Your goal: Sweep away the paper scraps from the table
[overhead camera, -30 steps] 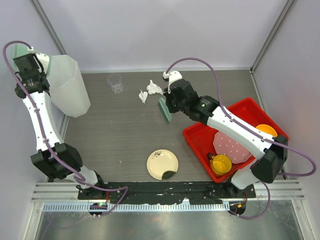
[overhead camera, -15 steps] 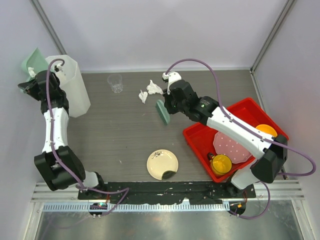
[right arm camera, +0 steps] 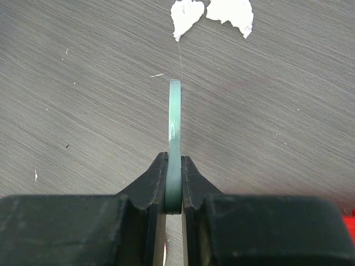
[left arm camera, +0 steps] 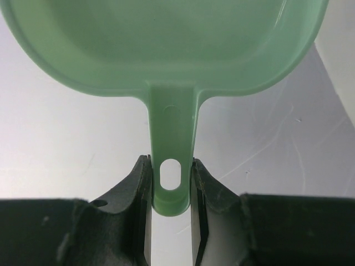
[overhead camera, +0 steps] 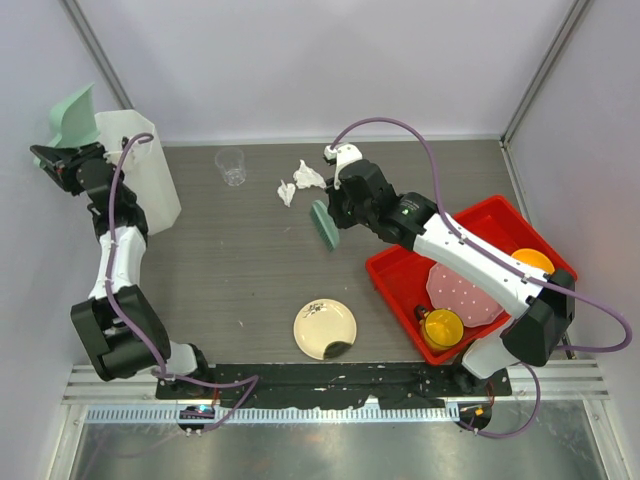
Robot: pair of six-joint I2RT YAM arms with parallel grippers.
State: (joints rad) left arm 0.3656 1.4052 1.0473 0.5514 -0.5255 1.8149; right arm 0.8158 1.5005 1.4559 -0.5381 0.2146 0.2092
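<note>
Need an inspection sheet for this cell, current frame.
Surface: table, dark wood grain, a few white flecks.
Job's things: two paper scraps at far centre, just ahead of the flat green tool.
Clutter: clear cup, cream plate, red tray holding dishes, white bin.
Grippers: left gripper shut on green dustpan handle; right gripper shut on the flat green tool.
Cables: purple cables loop along both arms.
Surroundings: white walls, metal rails.

From above and behind the arm bases we looked down on the whole dark grey-brown wood-grain table (overhead camera: 230,270). Each wrist camera sat close, facing forward along its fingers (right arm camera: 147,185). Overhead and right-wrist views shared small crumpled white paper scraps (right arm camera: 186,14) ahead of the right gripper (right arm camera: 174,156).
</note>
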